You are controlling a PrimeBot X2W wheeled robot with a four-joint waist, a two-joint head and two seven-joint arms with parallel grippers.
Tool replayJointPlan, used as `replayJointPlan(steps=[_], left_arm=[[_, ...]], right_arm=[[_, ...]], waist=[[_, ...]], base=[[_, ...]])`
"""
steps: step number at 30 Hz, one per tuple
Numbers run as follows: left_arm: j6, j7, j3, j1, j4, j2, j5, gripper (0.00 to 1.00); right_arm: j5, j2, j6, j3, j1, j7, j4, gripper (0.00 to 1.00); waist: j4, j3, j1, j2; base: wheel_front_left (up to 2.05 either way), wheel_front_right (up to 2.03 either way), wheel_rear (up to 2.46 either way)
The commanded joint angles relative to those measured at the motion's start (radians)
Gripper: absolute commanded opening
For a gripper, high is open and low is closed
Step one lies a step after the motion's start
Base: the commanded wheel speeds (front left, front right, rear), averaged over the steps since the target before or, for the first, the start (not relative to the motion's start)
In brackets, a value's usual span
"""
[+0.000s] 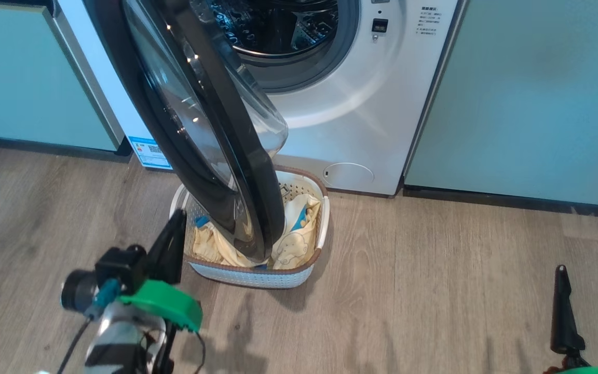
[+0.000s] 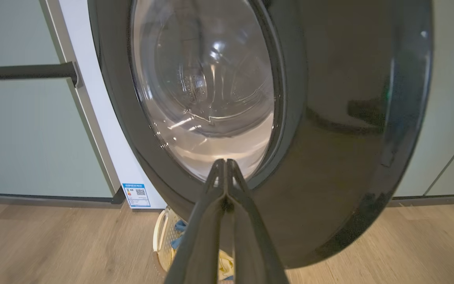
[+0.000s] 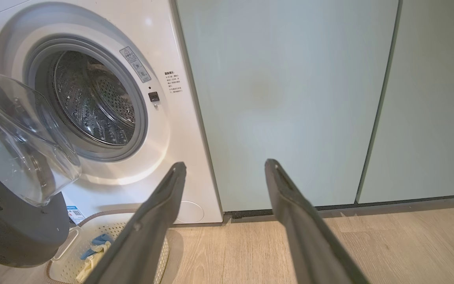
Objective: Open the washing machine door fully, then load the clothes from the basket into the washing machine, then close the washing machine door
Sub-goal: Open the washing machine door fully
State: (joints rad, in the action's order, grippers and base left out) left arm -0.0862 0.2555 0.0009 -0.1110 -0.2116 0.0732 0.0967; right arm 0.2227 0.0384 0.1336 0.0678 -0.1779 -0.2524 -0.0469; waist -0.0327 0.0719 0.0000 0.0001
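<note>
The washing machine (image 1: 361, 104) stands with its steel drum (image 3: 93, 102) exposed. The washing machine door (image 1: 226, 130) hangs part-way open, edge-on in the head view, its lower rim over the basket (image 1: 257, 278). The basket sits on the floor before the machine and holds the pale yellow and blue clothes (image 1: 299, 239). My left gripper (image 1: 178, 214) is shut with nothing in it, left of the door by the basket's left rim. In the left wrist view it (image 2: 225, 161) points at the door's glossy outer face (image 2: 329, 118). My right gripper (image 1: 583, 271) is open and holds nothing, low at the right over the floor.
Pale green cabinets (image 1: 527, 93) flank the machine on both sides. A dark bar handle (image 2: 26, 71) runs across the left cabinet. Wood floor (image 1: 434, 301) stretches open to the right of the basket. A blue energy label (image 1: 149, 152) sits low on the machine's left.
</note>
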Motion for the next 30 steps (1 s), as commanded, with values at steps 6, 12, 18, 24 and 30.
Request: replayJointPlan(steps=[6, 12, 18, 24, 30], left_arm=[[0.041, 0.006, 0.068, -0.157, 0.176, 0.052, -0.046, 0.00], [0.070, 0.006, 0.054, -0.317, 0.355, 0.073, -0.092, 0.00], [0.020, -0.032, -0.087, -0.424, 0.454, 0.034, -0.084, 0.00], [-0.022, -0.171, -0.310, -0.379, 0.472, -0.006, 0.022, 0.00], [-0.028, -0.278, -0.449, -0.273, 0.442, -0.016, 0.114, 0.00]], right_arm=[[-0.002, 0.012, -0.003, -0.006, 0.019, -0.009, -0.034, 1.00], [-0.001, 0.012, -0.003, -0.007, 0.015, -0.009, -0.028, 1.00], [-0.005, 0.012, -0.003, -0.008, 0.012, -0.009, -0.028, 1.00], [-0.011, 0.012, -0.003, -0.016, 0.010, -0.009, -0.024, 1.00], [-0.015, 0.012, -0.003, -0.020, 0.007, -0.009, -0.017, 1.00]], waist=[[0.007, -0.005, 0.0000, -0.0001], [0.000, -0.014, 0.0000, -0.0001], [-0.016, -0.017, 0.0000, -0.0001], [-0.033, -0.025, 0.0000, -0.0001], [-0.039, -0.025, 0.0000, -0.0001]], base=[[0.00, 0.00, 0.00], [0.00, 0.00, 0.00], [0.00, 0.00, 0.00], [0.00, 0.00, 0.00], [0.00, 0.00, 0.00]])
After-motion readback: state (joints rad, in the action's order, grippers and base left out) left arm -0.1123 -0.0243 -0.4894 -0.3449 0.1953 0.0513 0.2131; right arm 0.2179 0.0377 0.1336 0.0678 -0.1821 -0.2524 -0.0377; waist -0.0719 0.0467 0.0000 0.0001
